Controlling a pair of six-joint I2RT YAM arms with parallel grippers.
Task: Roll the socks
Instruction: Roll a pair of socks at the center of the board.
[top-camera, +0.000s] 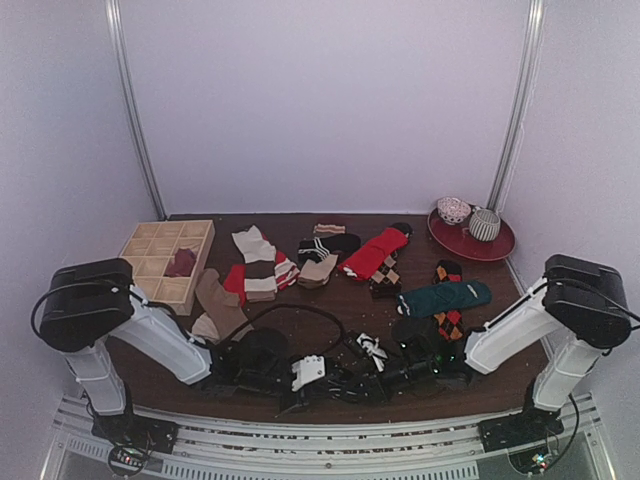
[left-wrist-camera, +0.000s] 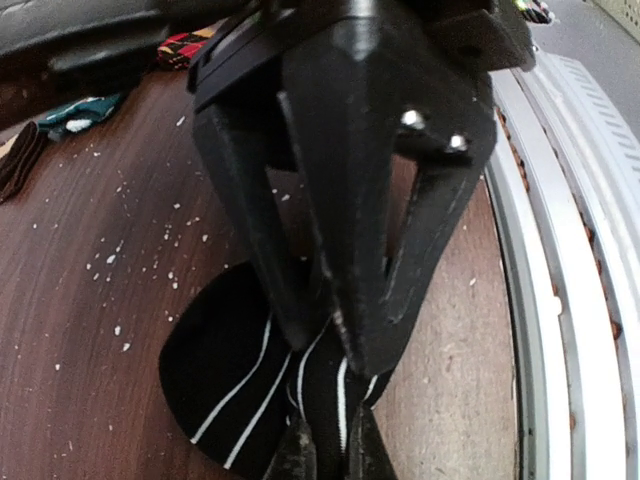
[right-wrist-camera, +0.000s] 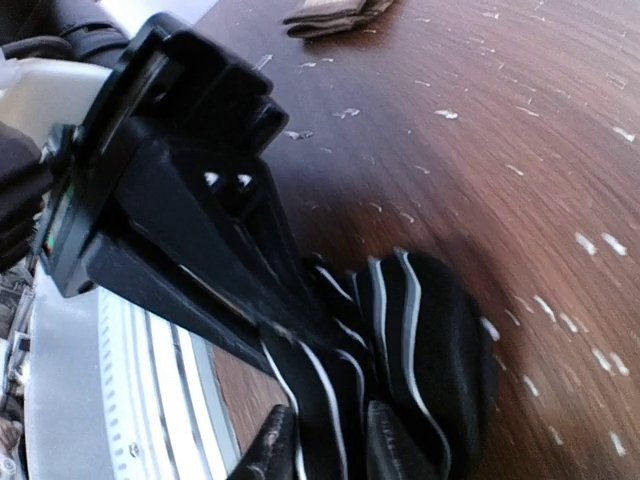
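Black fabric with thin white stripes, the striped sock (left-wrist-camera: 230, 390), is bunched at the near edge of the counter (left-wrist-camera: 90, 300), between the two arms. On the left side it is pinched tight by the left pincer (left-wrist-camera: 333, 455). On the right side it is straddled by the right pincer (right-wrist-camera: 325, 445), set narrow; whether it is squeezed there cannot be told. The rolling step seems to be in hand. Next, one end likely needs to be held firm while the rest is turned over it. The other socks (top-camera: 375, 252) are spread farther back.
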